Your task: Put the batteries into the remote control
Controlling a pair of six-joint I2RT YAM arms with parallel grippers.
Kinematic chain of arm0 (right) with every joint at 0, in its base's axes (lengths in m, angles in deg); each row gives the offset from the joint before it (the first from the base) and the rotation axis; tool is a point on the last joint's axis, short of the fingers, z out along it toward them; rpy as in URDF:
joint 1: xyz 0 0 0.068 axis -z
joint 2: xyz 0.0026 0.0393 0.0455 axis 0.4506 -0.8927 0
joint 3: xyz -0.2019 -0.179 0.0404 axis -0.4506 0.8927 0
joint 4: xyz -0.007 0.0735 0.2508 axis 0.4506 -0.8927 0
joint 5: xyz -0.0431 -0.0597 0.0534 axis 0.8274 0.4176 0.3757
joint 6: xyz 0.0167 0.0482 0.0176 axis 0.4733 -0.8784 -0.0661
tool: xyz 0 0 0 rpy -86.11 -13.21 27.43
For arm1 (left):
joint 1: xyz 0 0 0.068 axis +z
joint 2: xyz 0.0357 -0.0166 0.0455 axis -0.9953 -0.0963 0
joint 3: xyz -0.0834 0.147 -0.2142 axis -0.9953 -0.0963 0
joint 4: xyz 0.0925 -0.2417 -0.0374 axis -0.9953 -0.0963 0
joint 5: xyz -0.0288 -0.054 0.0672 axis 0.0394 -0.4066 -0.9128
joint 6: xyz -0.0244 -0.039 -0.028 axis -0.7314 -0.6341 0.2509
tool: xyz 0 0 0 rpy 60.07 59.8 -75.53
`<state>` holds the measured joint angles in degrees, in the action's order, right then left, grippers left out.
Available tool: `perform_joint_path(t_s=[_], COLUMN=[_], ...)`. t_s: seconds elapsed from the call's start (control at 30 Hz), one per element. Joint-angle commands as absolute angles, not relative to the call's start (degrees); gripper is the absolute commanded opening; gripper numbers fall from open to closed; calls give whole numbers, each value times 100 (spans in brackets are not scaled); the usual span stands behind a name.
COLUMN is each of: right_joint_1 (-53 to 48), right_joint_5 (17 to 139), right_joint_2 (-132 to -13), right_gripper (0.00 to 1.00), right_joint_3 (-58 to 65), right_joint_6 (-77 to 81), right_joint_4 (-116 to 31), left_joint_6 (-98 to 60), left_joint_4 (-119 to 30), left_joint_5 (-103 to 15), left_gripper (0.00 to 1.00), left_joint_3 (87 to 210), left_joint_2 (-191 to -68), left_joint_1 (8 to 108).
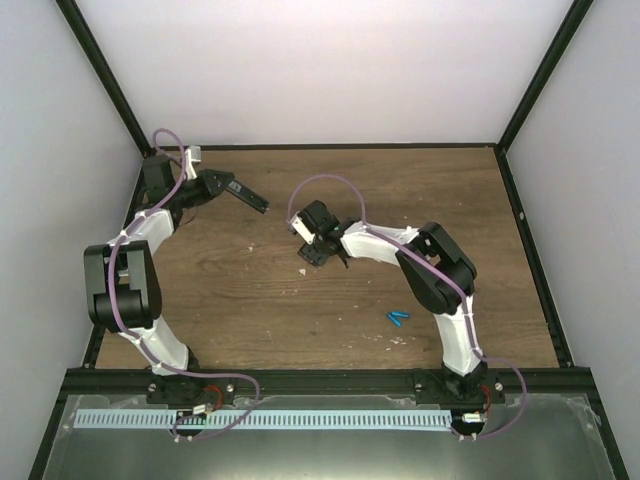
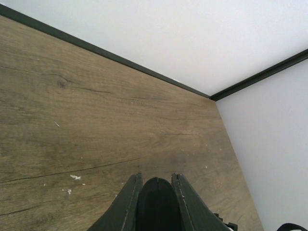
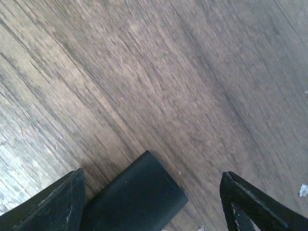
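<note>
Jaws on the left gripper (image 2: 156, 178) are squeezed tight on a thin black bar, and I think it is the remote control (image 1: 248, 199). It is held up over the far left part of the table (image 1: 420, 190), likely so its back can be reached for loading. Jaws on the right gripper (image 3: 153, 175) are spread wide and grip nothing. It hangs low near the middle of the table. The batteries (image 1: 398, 318) lie side by side on the wood, close to the right arm (image 1: 440, 275) and well apart from the remote control. They are not loaded yet, so the right gripper probably has to fetch one.

The left wrist view shows only the bar's rounded end between the fingers (image 2: 125, 204). The right wrist view shows a black piece (image 3: 139, 192) just beside one finger, cut off at the bottom edge. I cannot tell what it is. The top external view shows where the batteries go in.
</note>
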<state>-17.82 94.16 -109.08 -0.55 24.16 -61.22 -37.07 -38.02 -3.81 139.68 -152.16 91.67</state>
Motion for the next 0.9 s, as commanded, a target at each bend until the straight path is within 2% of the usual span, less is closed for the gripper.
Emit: perform_joint_path(t_s=[0.0,0.63,0.87], right_joint_1=[-1764,-1143,-1137], right_joint_5=[9609,9614,9057], right_joint_2=[-10810,-10112,-9077], right_gripper=[73,74,74], right_joint_3=[338,1283,1547], right_joint_6=[2247,2046,1819], right_joint_4=[-6543,-6566,-6808], left_joint_6=[-3649,-3561,-3527], left_joint_4=[-3681,-3858,-3861], left_joint_5=[-287,-267,5], left_gripper=[0,0,0], left_joint_3=[13975,13988,13954], left_joint_2=[-15177,-15143,-15068], left_joint_1=[9199,9208,9123])
